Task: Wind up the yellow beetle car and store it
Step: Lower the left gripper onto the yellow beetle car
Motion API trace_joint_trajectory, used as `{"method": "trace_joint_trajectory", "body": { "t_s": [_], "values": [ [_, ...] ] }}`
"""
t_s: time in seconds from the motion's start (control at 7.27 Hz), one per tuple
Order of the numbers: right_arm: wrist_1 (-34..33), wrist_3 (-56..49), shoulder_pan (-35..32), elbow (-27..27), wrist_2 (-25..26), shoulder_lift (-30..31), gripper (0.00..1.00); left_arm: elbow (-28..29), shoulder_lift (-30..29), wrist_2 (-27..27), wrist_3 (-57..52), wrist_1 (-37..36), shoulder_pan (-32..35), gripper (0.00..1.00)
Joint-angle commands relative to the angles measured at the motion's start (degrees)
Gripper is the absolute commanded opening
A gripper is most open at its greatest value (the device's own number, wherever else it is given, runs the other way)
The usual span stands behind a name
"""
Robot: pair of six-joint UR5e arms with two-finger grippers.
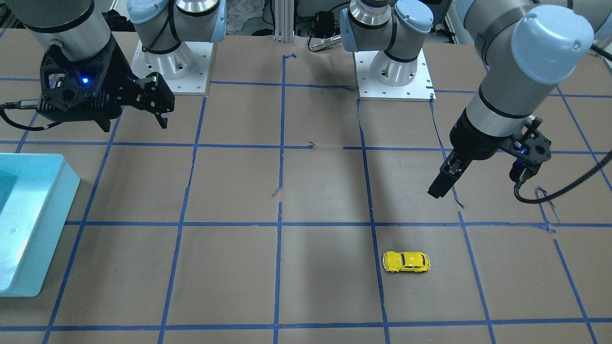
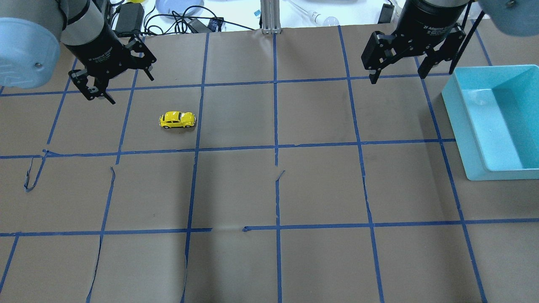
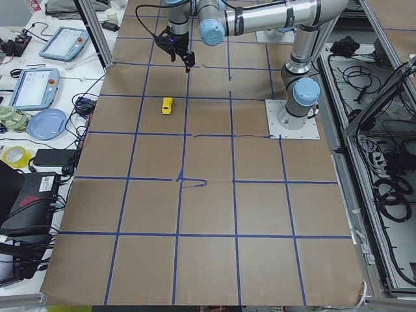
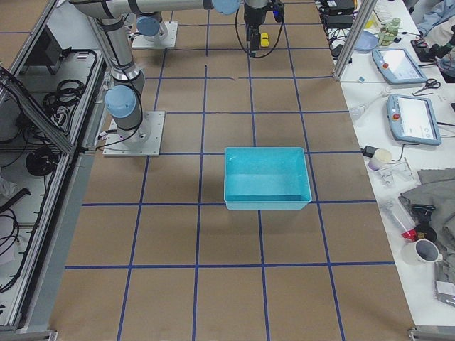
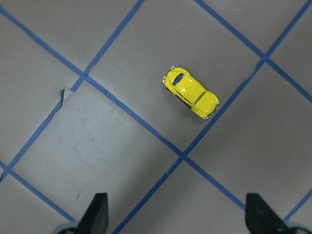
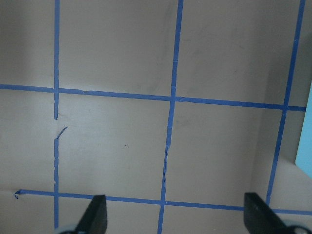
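The yellow beetle car [image 2: 177, 120] stands on its wheels on the brown paper, alone in a taped square; it also shows in the front view [image 1: 406, 262] and the left wrist view [image 5: 190, 92]. My left gripper [image 2: 128, 88] hangs open and empty above the table, behind and to the left of the car, not touching it. Its fingertips [image 5: 99, 210] frame the bottom of the wrist view. My right gripper [image 2: 398, 77] is open and empty over bare paper, next to the bin.
A teal bin [image 2: 463, 126] sits at the table's right side, with nothing visible inside; its edge shows in the right wrist view [image 6: 304, 161]. Blue tape lines grid the paper, with small tears. Cables and clutter lie beyond the far edge.
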State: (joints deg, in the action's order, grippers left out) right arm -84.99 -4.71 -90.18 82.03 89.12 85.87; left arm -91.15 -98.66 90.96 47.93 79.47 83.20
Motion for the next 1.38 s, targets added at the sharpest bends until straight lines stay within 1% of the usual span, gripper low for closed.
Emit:
{"method": "trace_joint_trajectory", "body": {
  "t_s": [0.0,0.28,0.41,0.69,1.24],
  "values": [
    [0.0,0.0,0.0,0.3,0.0,0.0,1.00,-0.6,-3.9,-0.1,12.7,-0.4,-0.5,1.00],
    [0.0,0.0,0.1,0.3,0.0,0.1,1.00,-0.6,-8.6,-0.5,21.2,-8.4,-0.5,1.00],
    [0.0,0.0,0.1,0.3,0.0,0.0,1.00,-0.5,-10.7,-0.5,21.8,-8.5,-0.5,1.00],
    [0.0,0.0,0.1,0.3,0.0,0.0,1.00,-0.6,-14.8,-0.4,22.2,-15.5,-0.5,1.00],
    [0.0,0.1,0.1,0.3,0.0,0.1,1.00,-1.0,-20.8,-0.5,26.9,-17.6,-0.5,1.00]
  ]
}}
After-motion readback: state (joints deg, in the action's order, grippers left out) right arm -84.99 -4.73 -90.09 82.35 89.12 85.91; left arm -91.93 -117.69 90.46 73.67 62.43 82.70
